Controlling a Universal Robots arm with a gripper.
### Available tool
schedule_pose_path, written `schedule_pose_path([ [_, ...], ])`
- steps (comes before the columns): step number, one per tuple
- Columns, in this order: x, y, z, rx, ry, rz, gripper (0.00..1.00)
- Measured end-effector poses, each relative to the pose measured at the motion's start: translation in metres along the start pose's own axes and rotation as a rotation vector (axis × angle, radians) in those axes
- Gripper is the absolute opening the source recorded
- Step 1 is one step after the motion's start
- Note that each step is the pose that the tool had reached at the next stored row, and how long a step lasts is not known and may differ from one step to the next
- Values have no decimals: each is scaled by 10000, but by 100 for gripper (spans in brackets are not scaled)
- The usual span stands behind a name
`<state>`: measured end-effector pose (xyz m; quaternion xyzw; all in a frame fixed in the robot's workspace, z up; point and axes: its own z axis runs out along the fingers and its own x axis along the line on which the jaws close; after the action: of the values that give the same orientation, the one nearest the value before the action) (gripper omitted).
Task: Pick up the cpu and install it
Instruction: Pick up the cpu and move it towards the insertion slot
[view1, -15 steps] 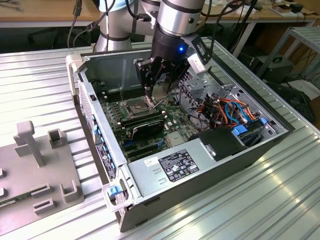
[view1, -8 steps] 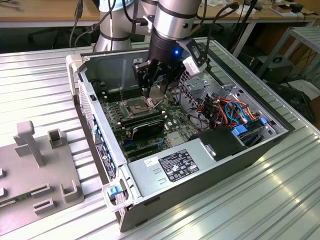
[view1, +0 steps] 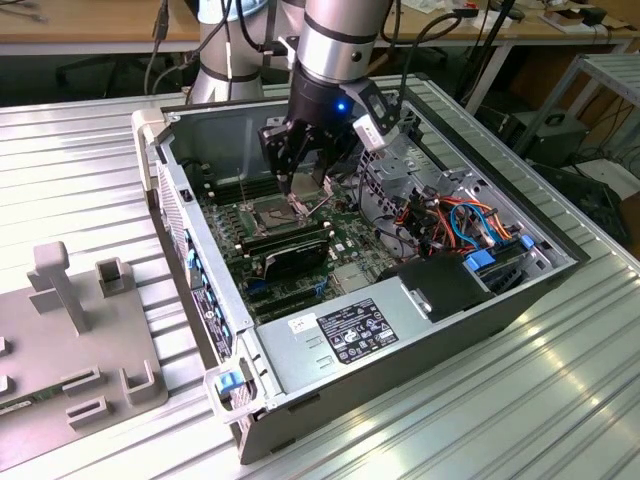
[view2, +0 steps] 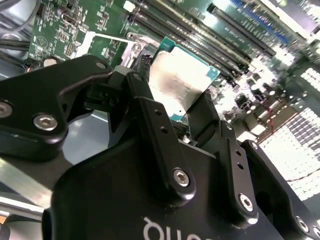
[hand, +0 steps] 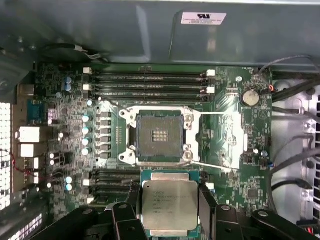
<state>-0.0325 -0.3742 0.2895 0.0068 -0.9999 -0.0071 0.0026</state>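
Gripper (view2: 167, 95) clamps cpu (hand: 169, 204) near the open socket (hand: 160, 135).

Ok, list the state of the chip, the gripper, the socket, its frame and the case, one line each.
cpu: clamped by two edges, held off the board, not in the socket.
gripper: shut on the cpu, down inside the case.
socket: empty, contacts bare.
frame: swung open to one side of the socket.
case: lying on its side, side panel off.
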Motion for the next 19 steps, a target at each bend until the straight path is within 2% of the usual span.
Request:
schedule_pose_path([
  [5,-2,100,45,0,1,0,55],
  [10,-2,197,124,0,1,0,55],
  [19,21,289,241,1,2,0,55],
])
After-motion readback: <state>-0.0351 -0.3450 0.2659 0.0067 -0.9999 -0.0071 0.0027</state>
